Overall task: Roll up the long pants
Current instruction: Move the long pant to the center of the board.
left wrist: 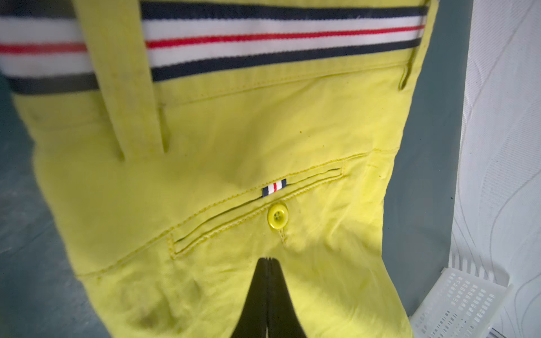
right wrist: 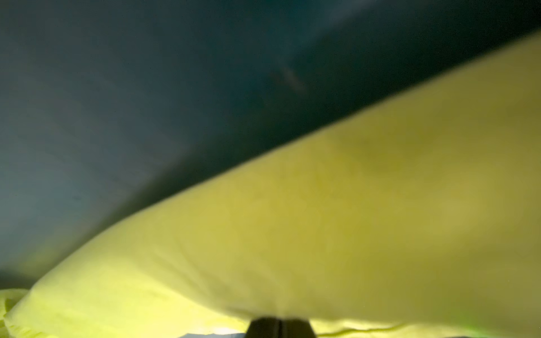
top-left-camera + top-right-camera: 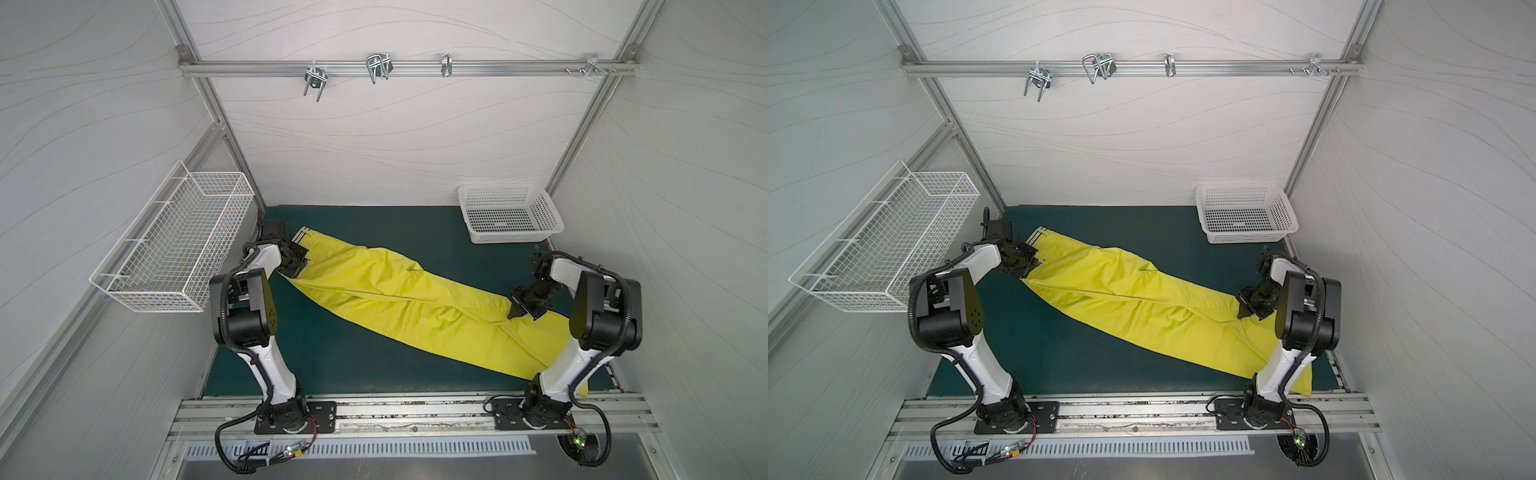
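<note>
Saw a white wire basket [image 3: 166,245] fixed to the left wall, off the dark green bench [image 3: 374,232]. Found the left tool [image 3: 294,272] down at the far left of the bench, on the waist end of the long pants [image 3: 395,299]. Noted in the left wrist view its jaws pressed together, tips [image 1: 269,260] on the yellow-green cloth just beside the back-pocket button [image 1: 277,216], with creases running in toward the tips and the cloth seemingly pinched between them. Saw the striped waistband [image 1: 281,38] beyond the pocket, in dark, white and red bands, crossed by a belt loop. Followed the long pants in both top views as one unrolled length, laid slantwise across the bench from far left to near right, legs folded one on the other, cuffs partly hidden behind the right arm at the near edge. Found the right tool [image 3: 514,312] on the far edge of the leg, toward the cuffs, jaws together and clamped on the cloth; in the blurred right wrist view saw the cloth lifted off the bench and draped over the tool [image 2: 279,323]. Saw a white plastic basket [image 3: 546,214] in the far right corner of the bench, well apart from the pants.
</note>
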`<state>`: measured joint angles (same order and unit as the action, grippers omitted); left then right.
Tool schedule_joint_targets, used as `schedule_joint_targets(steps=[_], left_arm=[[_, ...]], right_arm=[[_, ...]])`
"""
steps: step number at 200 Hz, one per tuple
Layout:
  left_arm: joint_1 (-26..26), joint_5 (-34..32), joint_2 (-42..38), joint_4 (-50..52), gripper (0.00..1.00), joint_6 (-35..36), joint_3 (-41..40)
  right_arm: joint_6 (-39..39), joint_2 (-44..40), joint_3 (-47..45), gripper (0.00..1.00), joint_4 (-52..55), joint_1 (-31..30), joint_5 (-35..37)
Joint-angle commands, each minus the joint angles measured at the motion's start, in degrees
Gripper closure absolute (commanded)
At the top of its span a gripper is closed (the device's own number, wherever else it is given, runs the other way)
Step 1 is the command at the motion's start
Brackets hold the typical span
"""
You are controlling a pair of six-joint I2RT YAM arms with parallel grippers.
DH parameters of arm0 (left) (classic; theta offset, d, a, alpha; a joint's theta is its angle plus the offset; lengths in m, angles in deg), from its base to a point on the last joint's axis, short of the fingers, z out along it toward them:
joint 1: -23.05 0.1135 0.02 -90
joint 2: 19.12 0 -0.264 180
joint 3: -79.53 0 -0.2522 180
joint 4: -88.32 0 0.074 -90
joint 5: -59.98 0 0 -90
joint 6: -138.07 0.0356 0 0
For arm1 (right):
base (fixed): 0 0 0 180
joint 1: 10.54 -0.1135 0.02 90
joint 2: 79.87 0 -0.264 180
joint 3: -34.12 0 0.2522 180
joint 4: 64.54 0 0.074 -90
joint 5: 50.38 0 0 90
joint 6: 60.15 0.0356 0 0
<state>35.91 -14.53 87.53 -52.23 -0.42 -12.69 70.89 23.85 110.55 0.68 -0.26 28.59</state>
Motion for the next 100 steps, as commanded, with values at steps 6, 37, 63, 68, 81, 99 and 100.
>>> schedule_joint_targets(steps=[6,37,63,68,81,99,100], left_arm=[[0.2,1.1,-2.8,-0.5,0.96,-0.5,-0.5],[-0.2,2.8,-5.2,-0.7,0.96,0.5,-2.4],[-1.1,3.3,-7.4,-0.9,0.96,1.6,-4.4],[-1.3,3.4,-7.8,-1.3,0.96,1.8,-4.8],[-1.9,3.6,-7.9,-1.6,0.96,2.0,-5.4],[-2.7,3.2,-7.0,-0.7,0.96,3.8,-4.1],[-2.8,3.1,-6.9,-0.6,0.96,3.9,-4.0]], right_arm=[[-2.0,3.3,4.3,1.00,-9.5,2.0,12.5],[-3.9,-2.6,1.5,1.00,-13.2,2.5,17.6],[-9.2,-11.3,-0.5,1.00,-16.4,2.6,23.8],[-9.7,-12.7,-0.7,1.00,-16.9,2.6,23.7],[-11.1,-15.5,-0.6,1.00,-17.4,2.5,20.5],[-14.4,-19.7,-1.1,1.00,-16.3,1.1,18.6],[-14.5,-20.0,-1.1,1.00,-16.2,0.9,18.8]])
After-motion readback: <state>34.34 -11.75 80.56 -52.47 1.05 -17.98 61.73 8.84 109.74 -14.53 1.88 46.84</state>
